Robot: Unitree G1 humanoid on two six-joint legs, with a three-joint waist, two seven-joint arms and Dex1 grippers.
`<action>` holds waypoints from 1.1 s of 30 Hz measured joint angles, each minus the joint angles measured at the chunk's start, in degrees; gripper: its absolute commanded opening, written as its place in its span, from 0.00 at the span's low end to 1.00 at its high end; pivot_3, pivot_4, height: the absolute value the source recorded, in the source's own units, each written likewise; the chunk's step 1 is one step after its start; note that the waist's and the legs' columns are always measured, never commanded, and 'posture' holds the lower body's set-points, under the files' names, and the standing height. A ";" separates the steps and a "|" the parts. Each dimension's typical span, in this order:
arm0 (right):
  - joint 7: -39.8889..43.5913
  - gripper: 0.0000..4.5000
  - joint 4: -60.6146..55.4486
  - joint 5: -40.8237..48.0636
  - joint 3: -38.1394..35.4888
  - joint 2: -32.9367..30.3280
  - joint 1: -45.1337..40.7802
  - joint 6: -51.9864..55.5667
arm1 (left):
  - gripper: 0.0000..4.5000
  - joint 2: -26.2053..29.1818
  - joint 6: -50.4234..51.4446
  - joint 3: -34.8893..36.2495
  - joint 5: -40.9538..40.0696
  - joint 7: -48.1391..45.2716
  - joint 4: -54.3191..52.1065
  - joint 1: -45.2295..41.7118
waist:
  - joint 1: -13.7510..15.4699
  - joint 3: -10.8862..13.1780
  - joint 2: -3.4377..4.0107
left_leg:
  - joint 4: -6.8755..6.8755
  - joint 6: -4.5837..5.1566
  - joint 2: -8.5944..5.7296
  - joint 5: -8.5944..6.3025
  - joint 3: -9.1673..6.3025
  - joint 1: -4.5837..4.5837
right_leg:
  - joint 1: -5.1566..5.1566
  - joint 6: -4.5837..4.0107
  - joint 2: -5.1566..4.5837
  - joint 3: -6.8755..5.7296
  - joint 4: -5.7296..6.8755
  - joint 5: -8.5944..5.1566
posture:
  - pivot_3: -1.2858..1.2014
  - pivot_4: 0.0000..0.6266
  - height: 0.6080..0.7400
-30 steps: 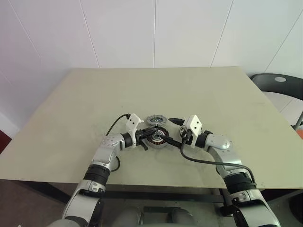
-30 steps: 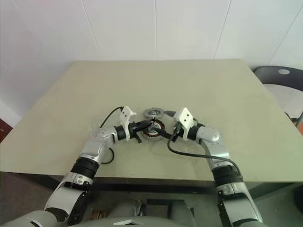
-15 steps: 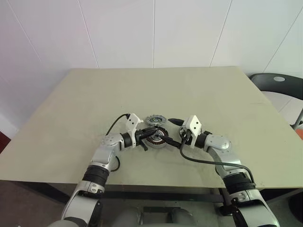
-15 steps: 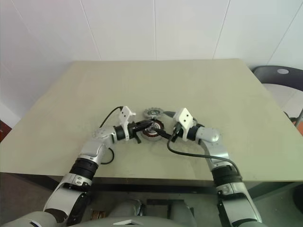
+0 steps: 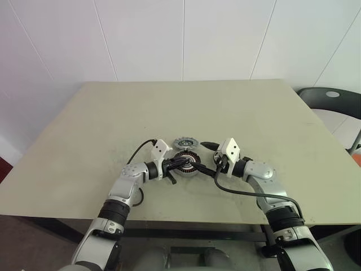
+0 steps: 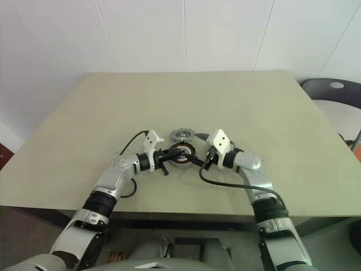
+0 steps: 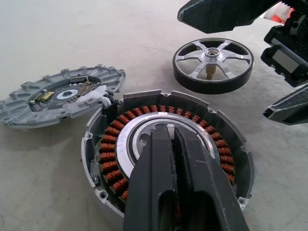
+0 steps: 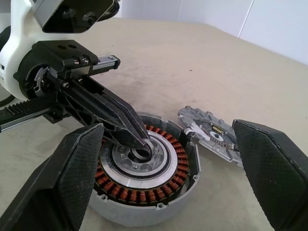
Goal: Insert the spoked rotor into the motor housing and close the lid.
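From the head views, the round silver-rimmed motor housing (image 5: 186, 163) with its ring of copper-brown windings lies flat near the front middle of the beige matte table (image 5: 84, 130), between the two arms; the wrist views give the detail. The left wrist view shows the grey metal spoked rotor (image 7: 213, 65) with its dark rim lying flat just beyond the housing, apart from it, its short brass-coloured shaft pointing down. That view also shows the flat grey toothed lid (image 7: 57, 98), tilted, with one edge leaning against the housing's rim. The housing sits open side up, its axis upright. The left gripper (image 8: 137, 141) is pinched shut with a small thin metal ring between its fingers, its tips over the housing's dark hub. The right gripper (image 8: 171, 173) stands spread wide around the housing, holding nothing, its textured black fingers (image 8: 57, 185) clear of the rim.
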 measured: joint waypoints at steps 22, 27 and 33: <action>-0.20 1.00 0.00 -0.02 0.05 0.07 -0.01 0.00 | 0.43 -2.86 -3.99 3.40 -2.04 3.42 0.00 -1.87 | 0.04 0.00 0.00 | 0.01 0.00 0.00 0.00 0.00 -0.01 | 0.01 0.00 0.00 0.00 0.00 0.00 | 0.52 0.00 1.00; -0.48 1.00 0.00 -0.03 0.08 0.11 -0.01 -0.04 | 0.08 -3.06 -3.55 3.16 -3.09 1.23 -0.40 -1.22 | -0.08 0.00 0.00 | -0.02 0.00 0.00 0.00 0.04 -0.01 | -0.02 0.00 0.00 0.02 -0.01 0.00 | 0.52 0.00 1.00; -0.63 1.00 0.01 -0.03 0.08 0.11 -0.01 -0.15 | 0.01 -3.14 -1.95 1.45 -3.15 -1.37 -1.66 0.37 | -0.03 0.00 0.00 | 0.00 0.00 0.00 0.00 0.04 0.00 | 0.00 -0.01 0.01 0.03 0.00 0.00 | 0.52 0.00 1.00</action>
